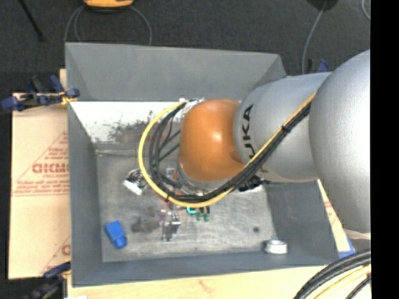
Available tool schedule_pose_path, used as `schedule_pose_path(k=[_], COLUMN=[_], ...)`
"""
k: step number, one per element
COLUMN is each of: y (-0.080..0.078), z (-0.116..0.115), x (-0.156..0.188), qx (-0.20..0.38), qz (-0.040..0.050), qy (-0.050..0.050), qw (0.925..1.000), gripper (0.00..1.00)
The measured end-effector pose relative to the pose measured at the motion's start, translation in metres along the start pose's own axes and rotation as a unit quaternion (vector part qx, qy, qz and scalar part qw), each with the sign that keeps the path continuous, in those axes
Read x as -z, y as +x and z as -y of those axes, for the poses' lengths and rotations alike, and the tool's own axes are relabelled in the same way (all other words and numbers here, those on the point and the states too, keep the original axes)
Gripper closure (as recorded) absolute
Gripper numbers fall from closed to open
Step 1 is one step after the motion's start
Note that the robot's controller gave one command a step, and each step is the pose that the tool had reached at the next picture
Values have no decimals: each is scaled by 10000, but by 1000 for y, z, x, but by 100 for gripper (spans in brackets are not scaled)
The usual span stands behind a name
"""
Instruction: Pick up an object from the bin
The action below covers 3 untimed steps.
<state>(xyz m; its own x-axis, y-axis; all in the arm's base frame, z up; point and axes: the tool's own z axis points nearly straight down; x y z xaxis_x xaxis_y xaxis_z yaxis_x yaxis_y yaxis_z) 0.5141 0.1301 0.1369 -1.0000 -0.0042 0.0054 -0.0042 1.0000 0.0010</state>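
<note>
Camera view: claw (pixel 168 224), grip state unclear, hangs between a chunky blue block (pixel 115 234) and a small green piece (pixel 201 214).

The bin (pixel 187 73) is plain grey, with dark flecks on one pale slope. The small block (pixel 115 234) is blue, the round cap (pixel 275 247) silvery and the wrist cover (pixel 209 142) orange.

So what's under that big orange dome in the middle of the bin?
Below the orange cover the gripper pokes out above the bin floor, with something small and green beside it. The floor straight beneath the cover is hidden.
</note>
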Motion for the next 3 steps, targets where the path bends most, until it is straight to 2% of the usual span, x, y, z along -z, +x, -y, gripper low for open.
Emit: schedule_pose_path(k=[1, 2, 3], y=[-16, -13, -24], z=[24, 26, 27], x=[-45, -50, 112], qx=[151, 125, 61], qz=[98, 46, 87], qy=[-18, -8, -12], qw=[9998, 9999, 9999], gripper=[0, 100, 100])
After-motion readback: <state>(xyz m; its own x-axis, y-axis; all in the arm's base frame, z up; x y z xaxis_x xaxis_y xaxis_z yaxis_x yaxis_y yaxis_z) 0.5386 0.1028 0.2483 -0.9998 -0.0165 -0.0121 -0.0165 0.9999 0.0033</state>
